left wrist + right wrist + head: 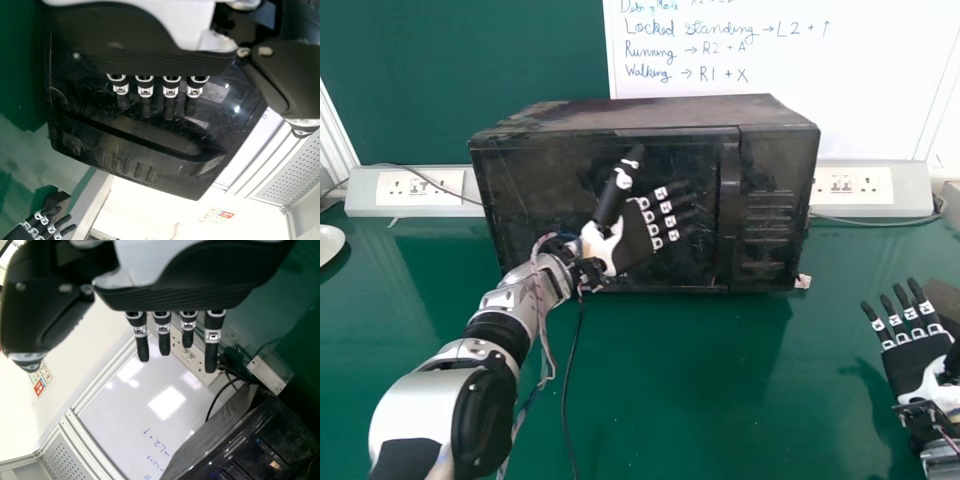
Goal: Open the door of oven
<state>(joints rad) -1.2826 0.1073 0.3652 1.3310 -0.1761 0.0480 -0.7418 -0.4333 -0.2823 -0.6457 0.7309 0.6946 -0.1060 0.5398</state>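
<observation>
Table point(670, 400): green, running up to a green wall point(470, 60) and a whiteboard point(880, 80) with handwriting.
Left hand point(632, 238): in front of the oven, held up at its front face, holding nothing.
Fingers point(670, 207): wide open, close to straight, slightly spread, pointing toward the handle side.
Thumb point(626, 175): straight, angled up and away from the rest.
Handle point(729, 210): upright dark bar, just past the fingertips; the left wrist view shows them short of it, apart, with nothing curled round it.
Door point(540, 190): closed, black and glossy, behind the palm; whether the skin of the hand touches it is hard to tell, though it looks very near.
Panel point(770, 220): on the oven's front, to the right of the handle.
Oven point(650, 110): black box on the table, centre of the head view, its top dusty.
Cable point(566, 390): dark, hanging below the left wrist.
Sockets point(420, 188): white strip left of the oven, with another strip point(850, 185) on the right.
Right hand point(915, 362): well apart at the head view's right edge, open, nothing held.
Block point(947, 300): dark, beside those fingertips.
</observation>
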